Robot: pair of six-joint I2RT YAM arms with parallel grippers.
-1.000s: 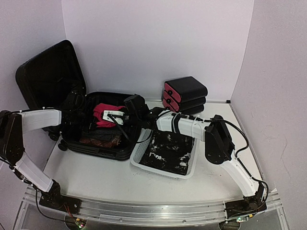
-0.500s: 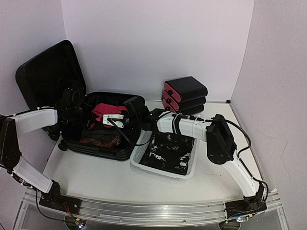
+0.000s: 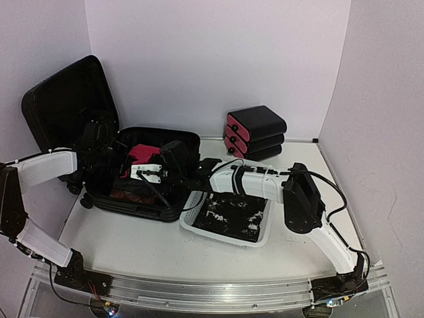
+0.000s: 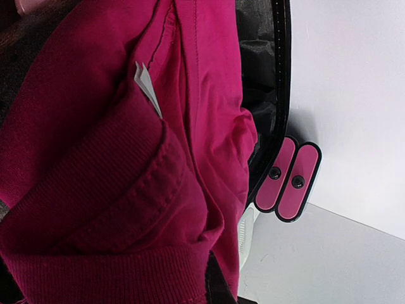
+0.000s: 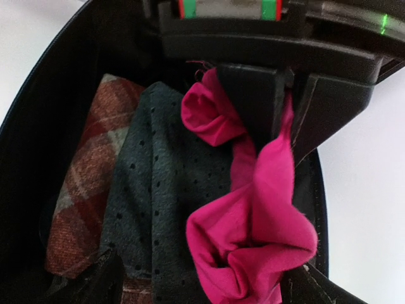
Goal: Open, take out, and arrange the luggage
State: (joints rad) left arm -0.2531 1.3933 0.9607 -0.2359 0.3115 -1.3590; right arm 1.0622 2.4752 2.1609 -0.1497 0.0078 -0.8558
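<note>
The luggage (image 3: 142, 204) lies open at the left of the table (image 3: 132, 245); it looks like a stiff shell, probably best gripped by its rim. Inside, the left gripper (image 5: 286, 101) pinches a limp pink garment (image 4: 126, 190), and the right gripper (image 5: 202, 288) hangs spread just beside.

high overview; wrist close-ups inside luggage (image 3: 136, 207)

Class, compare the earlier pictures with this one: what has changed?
The right gripper opened its jaws, let go of the pink garment and moved left; the left gripper holds it, jaws shut. The suitcase, basket and boxes stayed put.
</note>
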